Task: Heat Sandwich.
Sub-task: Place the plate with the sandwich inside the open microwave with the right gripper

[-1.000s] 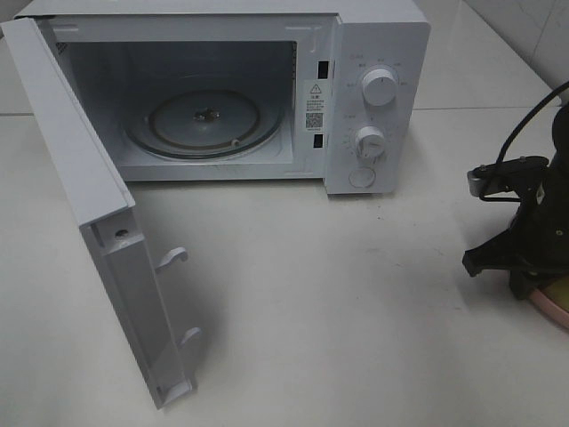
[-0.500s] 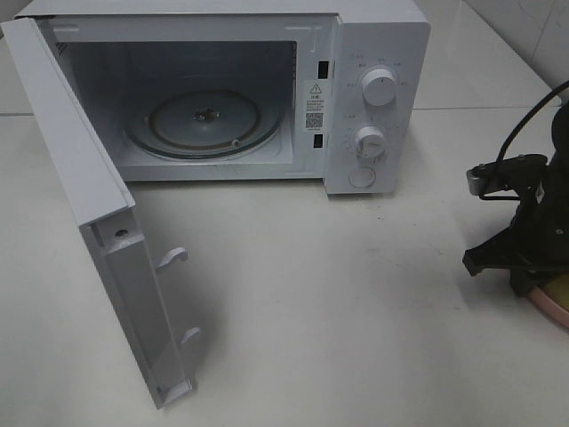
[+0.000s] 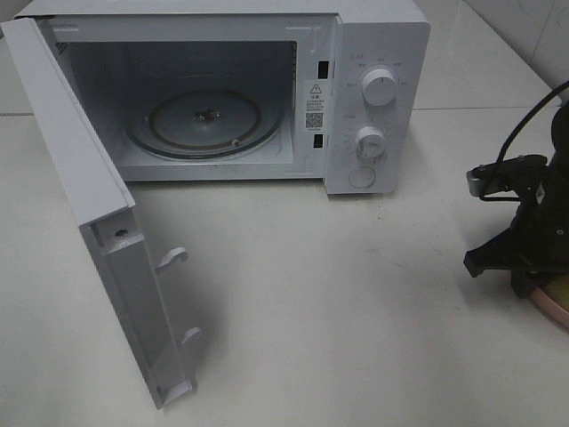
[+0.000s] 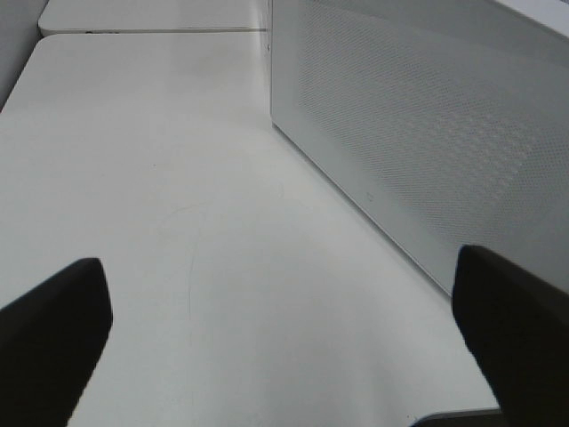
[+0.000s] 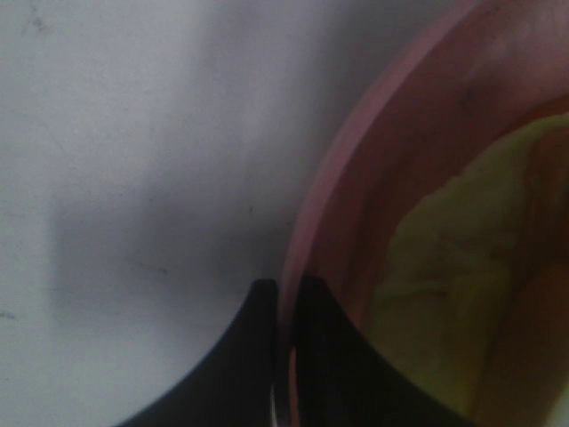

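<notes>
Table (image 3: 356, 311) — right pincer (image 5: 284, 290) still on plate (image 5: 351, 151)

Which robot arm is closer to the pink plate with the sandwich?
Right. The right end effector pinches the pink plate at its rim. The left end effector hangs open beside the microwave, at its perforated wall, with no plate in its view.

You had a white tabletop (image 3: 338, 302) before you. A white microwave (image 3: 404, 53) stood on it toward the back, its door (image 3: 80, 169) swung open to the left. A pink plate (image 3: 551, 307) showed at the far right, well apart from the microwave.
</notes>
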`<state>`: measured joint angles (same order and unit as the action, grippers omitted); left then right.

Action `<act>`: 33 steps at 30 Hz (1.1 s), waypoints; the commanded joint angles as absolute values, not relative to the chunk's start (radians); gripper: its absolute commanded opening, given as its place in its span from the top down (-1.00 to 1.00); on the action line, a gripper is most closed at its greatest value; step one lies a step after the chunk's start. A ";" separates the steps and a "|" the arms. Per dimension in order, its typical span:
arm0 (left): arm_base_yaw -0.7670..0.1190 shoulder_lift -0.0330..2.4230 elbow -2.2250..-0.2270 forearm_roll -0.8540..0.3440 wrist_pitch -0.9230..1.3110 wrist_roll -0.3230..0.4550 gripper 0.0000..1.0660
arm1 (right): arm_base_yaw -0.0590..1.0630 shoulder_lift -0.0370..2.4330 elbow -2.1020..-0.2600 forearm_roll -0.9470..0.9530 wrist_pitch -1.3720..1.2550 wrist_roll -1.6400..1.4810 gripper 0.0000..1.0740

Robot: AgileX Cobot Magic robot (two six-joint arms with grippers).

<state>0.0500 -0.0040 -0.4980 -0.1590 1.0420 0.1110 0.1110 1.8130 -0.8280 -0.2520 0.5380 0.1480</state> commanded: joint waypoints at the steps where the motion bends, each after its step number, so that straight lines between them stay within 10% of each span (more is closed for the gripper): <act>1: 0.048 -0.031 -0.495 -0.165 1.028 0.106 -0.90 | 0.120 1.795 -0.827 -0.289 0.573 0.203 0.99; 33: 0.048 -0.031 -0.495 -0.165 1.028 0.106 -0.90 | 0.367 1.574 -0.826 -0.440 0.921 0.336 0.99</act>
<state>0.0500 -0.0040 -0.4980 -0.1590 1.0420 0.1110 0.3630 1.5850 -0.8270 -0.4210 0.8950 0.3250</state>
